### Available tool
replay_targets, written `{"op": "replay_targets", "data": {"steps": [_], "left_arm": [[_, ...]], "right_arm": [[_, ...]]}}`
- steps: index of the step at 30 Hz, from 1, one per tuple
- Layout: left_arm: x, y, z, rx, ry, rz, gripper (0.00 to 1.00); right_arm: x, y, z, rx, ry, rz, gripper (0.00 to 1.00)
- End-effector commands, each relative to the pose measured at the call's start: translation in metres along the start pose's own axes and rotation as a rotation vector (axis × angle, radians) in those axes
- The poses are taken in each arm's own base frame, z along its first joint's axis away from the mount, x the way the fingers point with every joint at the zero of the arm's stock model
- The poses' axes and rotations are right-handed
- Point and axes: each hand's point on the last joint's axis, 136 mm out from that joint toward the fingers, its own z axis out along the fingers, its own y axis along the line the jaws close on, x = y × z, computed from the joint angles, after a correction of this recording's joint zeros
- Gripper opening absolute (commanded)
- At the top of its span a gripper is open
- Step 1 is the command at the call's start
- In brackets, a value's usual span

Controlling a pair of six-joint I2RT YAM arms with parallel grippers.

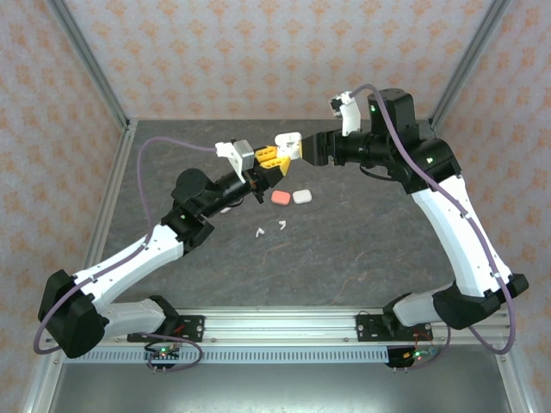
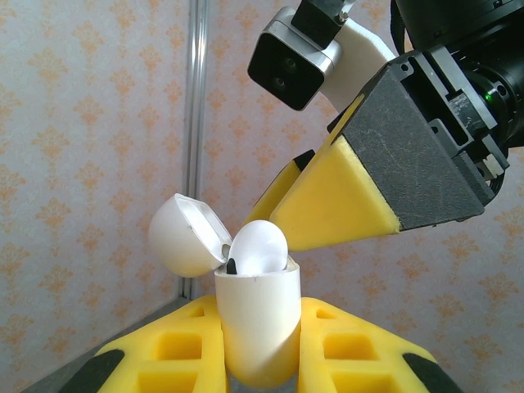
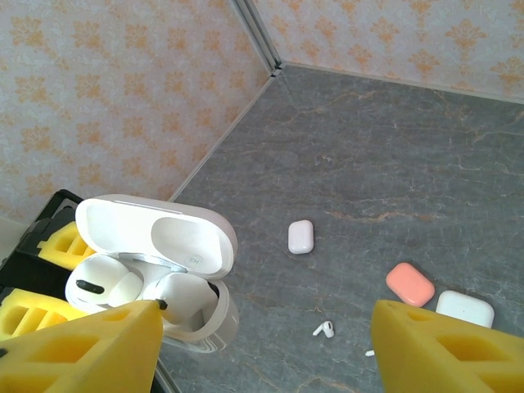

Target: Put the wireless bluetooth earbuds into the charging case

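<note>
Left tool point(image 2: 260, 360) pinches an open white case point(image 2: 255, 315), lid tipped back. Two glossy white earbuds point(image 3: 106, 282) sit in it. Right tool point(image 3: 264, 332) stands spread just above them. Two loose earbuds point(image 3: 325, 329), a pink case point(image 3: 409, 283) and two white cases point(image 3: 464, 308) point(image 3: 300, 237) lie on the grey counter point(image 3: 393, 147), below wallpapered walls point(image 3: 123, 74).

The lower end of the charging case point(image 2: 255, 319) is hidden between the pads of the left pincer point(image 2: 260, 360). On the bench point(image 1: 362, 249), two earbuds point(image 1: 281, 225) are too small to tell stem from bud.
</note>
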Motion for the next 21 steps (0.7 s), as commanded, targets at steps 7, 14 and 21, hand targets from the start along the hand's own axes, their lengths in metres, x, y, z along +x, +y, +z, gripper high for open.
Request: {"op": "replay_targets", "data": {"steps": [7, 14, 21], "left_arm": [[-0.019, -0.008, -0.002, 0.026, -0.063, 0.023, 0.0], [-0.019, -0.013, -0.003, 0.055, -0.056, 0.024, 0.0], [-0.019, -0.013, -0.002, 0.056, -0.057, 0.02, 0.0]], "right_arm": [[-0.016, 0.033, -0.024, -0.197, -0.109, 0.003, 0.9], [-0.019, 0.037, -0.008, -0.28, -0.074, 0.055, 0.94], [-0.025, 0.054, -0.001, -0.4, -0.06, 0.069, 0.9]]}}
